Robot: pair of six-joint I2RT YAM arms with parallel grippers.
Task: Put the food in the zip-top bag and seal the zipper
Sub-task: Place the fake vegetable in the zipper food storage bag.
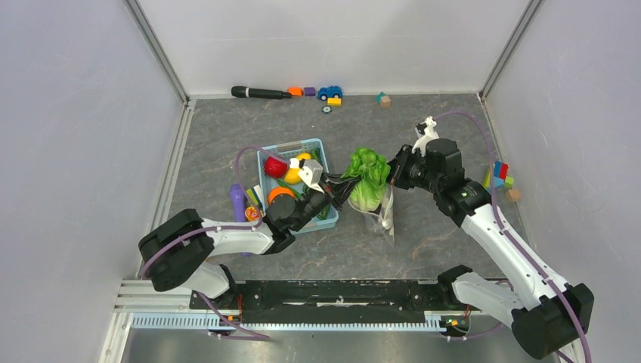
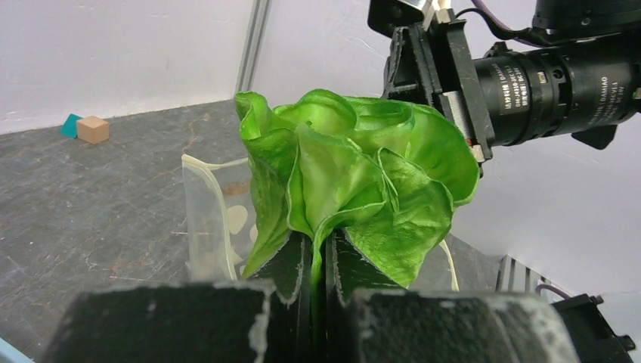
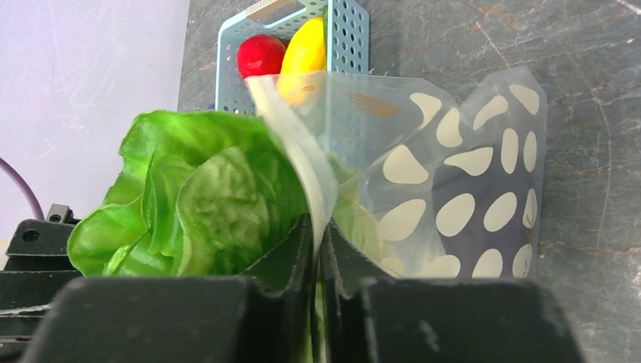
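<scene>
While the left gripper (image 2: 317,253) has its fingers pressed together on a lower leaf of the lettuce (image 2: 355,166), the right gripper (image 3: 317,238) is clamped on the mouth edge of the zip-top bag (image 3: 461,189), pinching the white zipper (image 3: 298,144) and lifting that lip off the table (image 1: 423,136). The lettuce hangs right against the raised mouth, touching the strip; how much of it is already past the lip I cannot tell. This looks like the first loading step. Next, the lettuce must be pushed deeper past the zipper and let go, with the mouth held open. A red piece (image 3: 261,54) and a yellow piece (image 3: 306,49) wait in the basket (image 3: 344,38) beyond, so sealing is far off.
</scene>
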